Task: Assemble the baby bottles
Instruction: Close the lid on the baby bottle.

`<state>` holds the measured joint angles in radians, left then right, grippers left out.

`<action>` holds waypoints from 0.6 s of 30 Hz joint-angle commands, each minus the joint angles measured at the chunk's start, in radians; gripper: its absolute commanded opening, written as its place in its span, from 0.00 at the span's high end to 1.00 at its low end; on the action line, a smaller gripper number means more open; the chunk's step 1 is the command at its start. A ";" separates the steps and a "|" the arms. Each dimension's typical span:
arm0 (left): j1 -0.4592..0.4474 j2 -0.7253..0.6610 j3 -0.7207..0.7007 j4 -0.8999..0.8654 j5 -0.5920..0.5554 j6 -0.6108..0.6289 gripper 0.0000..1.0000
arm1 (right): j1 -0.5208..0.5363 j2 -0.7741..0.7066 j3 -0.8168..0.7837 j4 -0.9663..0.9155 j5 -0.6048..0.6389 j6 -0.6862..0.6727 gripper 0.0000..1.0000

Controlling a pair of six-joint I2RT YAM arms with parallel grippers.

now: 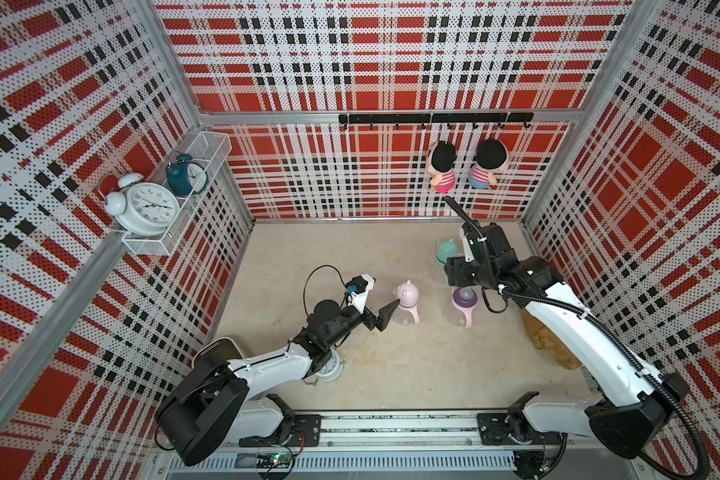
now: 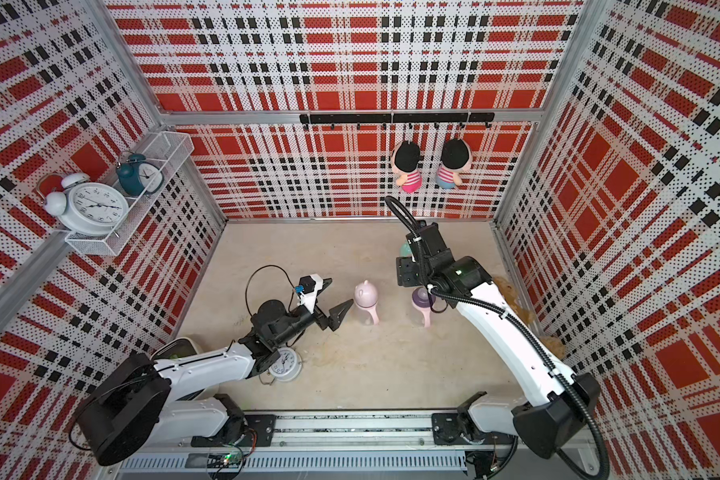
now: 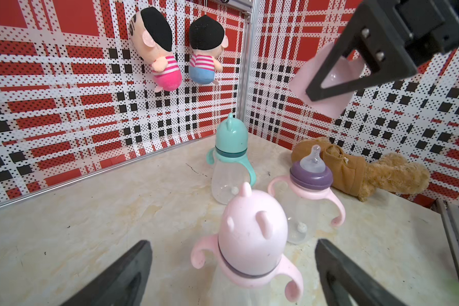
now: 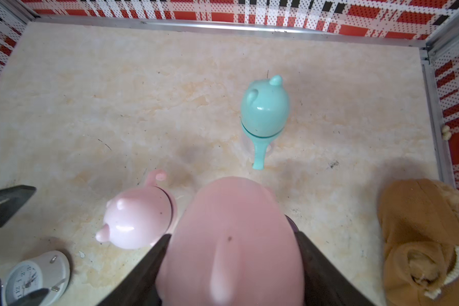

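Note:
Three baby bottles stand on the table. The teal capped bottle (image 1: 446,252) (image 3: 231,159) is at the back. A pink capped bottle (image 1: 406,297) (image 3: 252,238) stands nearer the front, just ahead of my left gripper (image 1: 385,294) and in line with its open, empty jaws. To its right is a clear bottle with pink handles, a purple collar and a bare nipple (image 1: 464,305) (image 3: 310,174). My right gripper (image 4: 233,234) hangs above that bottle, shut on a pink dome cap (image 4: 233,251) (image 3: 302,79).
A brown plush toy (image 1: 549,345) (image 4: 421,233) lies by the right wall. A white alarm clock (image 1: 329,372) lies under my left arm. A wire shelf (image 1: 150,245) with more clocks is on the left wall, and two dolls (image 1: 443,166) hang on the back wall.

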<state>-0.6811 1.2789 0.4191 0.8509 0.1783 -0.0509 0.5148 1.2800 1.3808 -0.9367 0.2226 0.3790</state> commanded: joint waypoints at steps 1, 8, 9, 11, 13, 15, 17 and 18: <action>-0.009 0.014 0.026 0.008 0.003 0.015 0.02 | -0.025 -0.029 -0.051 -0.078 0.009 -0.011 0.29; -0.017 0.037 0.040 0.008 0.006 0.018 0.02 | -0.066 -0.029 -0.140 -0.042 -0.049 -0.034 0.28; -0.018 0.037 0.041 0.005 0.006 0.019 0.02 | -0.070 -0.024 -0.145 -0.036 -0.056 -0.038 0.28; -0.018 0.035 0.040 0.005 0.003 0.020 0.02 | -0.078 -0.016 -0.151 -0.032 -0.057 -0.045 0.28; -0.020 0.031 0.037 0.005 0.000 0.023 0.02 | -0.089 -0.007 -0.158 -0.028 -0.060 -0.049 0.28; -0.020 0.030 0.033 0.003 -0.005 0.025 0.02 | -0.099 -0.001 -0.163 -0.021 -0.072 -0.054 0.28; -0.020 0.030 0.032 0.004 -0.007 0.025 0.02 | -0.106 0.007 -0.168 -0.015 -0.077 -0.057 0.27; -0.020 0.031 0.031 0.003 -0.005 0.027 0.02 | -0.109 0.012 -0.167 -0.014 -0.078 -0.056 0.27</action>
<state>-0.6956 1.3109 0.4358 0.8467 0.1776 -0.0391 0.4191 1.2778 1.2247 -0.9710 0.1596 0.3363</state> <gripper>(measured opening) 0.983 0.733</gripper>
